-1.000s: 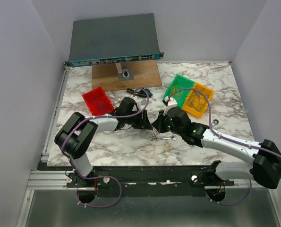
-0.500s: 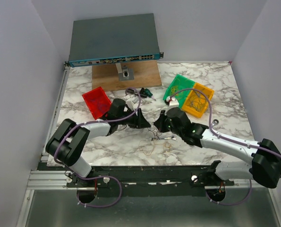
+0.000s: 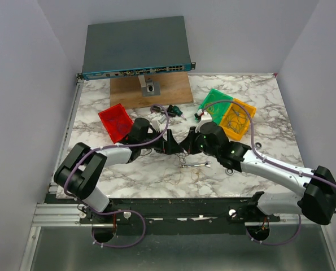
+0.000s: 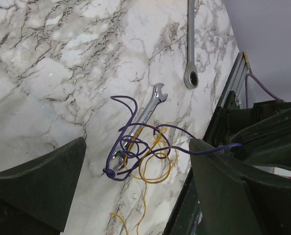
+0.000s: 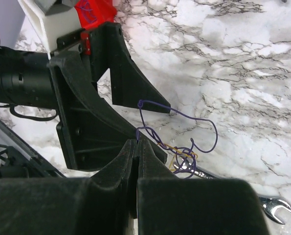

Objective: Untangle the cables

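Inspected the marble table (image 3: pixel 258 107) first. Found both arms reaching in to its middle, heads almost nose to nose.

Recorded the left gripper (image 4: pixel 137 144) as spread wide and holding nothing, one finger (image 4: pixel 42 181) on either side of the work. Recorded the right gripper (image 5: pixel 137 142) as pinched fully closed on the end of a purple strand (image 4: pixel 135 142).

Located the cables (image 4: pixel 140 159) straight ahead of the left gripper, within the gap between its fingers. Noted them raised at the top and trailing down over a small wrench (image 4: pixel 150 105) lying on the marble. Unable to tell whether the lowest loops touch the wrench or only hang in front of it.

Traced the held strand from the right-hand pinch, up through a loop, then across and down into the tangle. Noted its long line spanning the left gripper's gap from finger toward finger rather than lying across it. Judged that closing as posed would press it endwise, so a turn of the wrist or a pick at a side loop looks advisable. Judged the left gripper the nearer free one and the right an anchor only.

Described the bundle as small, loose and hair-thin, with purple loops wound through yellow strands (image 4: pixel 155 171). Expected springy wire, quick to slip from a pinch.
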Controlling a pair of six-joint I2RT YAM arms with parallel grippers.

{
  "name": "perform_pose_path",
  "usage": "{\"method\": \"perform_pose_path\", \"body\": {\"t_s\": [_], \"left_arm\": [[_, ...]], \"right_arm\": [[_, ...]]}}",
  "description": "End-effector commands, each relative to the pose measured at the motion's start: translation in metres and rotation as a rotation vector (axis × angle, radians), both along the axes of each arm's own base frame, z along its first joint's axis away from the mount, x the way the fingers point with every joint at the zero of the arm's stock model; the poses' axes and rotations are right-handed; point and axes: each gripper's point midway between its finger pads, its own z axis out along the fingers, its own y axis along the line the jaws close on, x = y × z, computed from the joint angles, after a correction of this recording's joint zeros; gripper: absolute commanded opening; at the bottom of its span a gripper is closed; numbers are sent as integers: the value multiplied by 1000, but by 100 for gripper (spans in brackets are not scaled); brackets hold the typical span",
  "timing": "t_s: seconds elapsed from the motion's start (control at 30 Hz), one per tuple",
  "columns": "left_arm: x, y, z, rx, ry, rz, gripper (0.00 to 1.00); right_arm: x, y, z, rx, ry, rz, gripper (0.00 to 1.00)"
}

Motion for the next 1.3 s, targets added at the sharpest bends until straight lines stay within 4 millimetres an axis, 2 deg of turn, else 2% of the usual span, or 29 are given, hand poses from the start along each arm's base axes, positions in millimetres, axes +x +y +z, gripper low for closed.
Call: {"method": "perform_pose_path", "body": {"t_s": [0.0,0.13,0.23,0.33,0.43,0.47,0.63,0.67,0.7,0.8,0.87,0.9,1.1,1.23,1.27], "left_arm": [[-1,3,10,-11,-75,-1,90],[-10,-3,29,-101,-124,-63,89],[-14,-4,38,-128,-157,-85,78],[-19,-7,44,-148,-174,-116,75],[-21,-11,40,-129,-164,-135,75],[-21,-13,40,-126,-164,-138,71],[-17,-13,37,-102,-153,-123,20],[-17,-13,38,-100,-157,-117,9],[-15,-11,38,-93,-161,-101,0],[-11,-6,36,-56,-175,-62,0],[-12,-3,38,-54,-186,-52,0],[-12,-3,39,-54,-191,-47,0],[-10,3,46,-61,-218,-16,0],[-10,9,51,-67,-241,14,0],[-10,11,55,-74,-252,18,0]], "right_arm": [[-4,5,13,44,42,55,1],[-10,11,22,95,72,110,1],[-12,15,27,132,89,143,1],[-16,19,29,166,114,181,1],[-19,24,31,196,125,213,1],[-20,26,32,204,128,224,1],[-23,28,32,219,145,244,1],[-23,27,31,216,143,242,3],[-22,26,30,209,140,238,10],[-23,16,15,167,143,205,51],[-26,6,3,140,143,182,67],[-28,0,-3,125,142,170,72],[-39,-29,-22,84,68,138,86],[-48,-32,-33,96,34,181,87],[-50,-32,-36,107,28,193,89]]}}
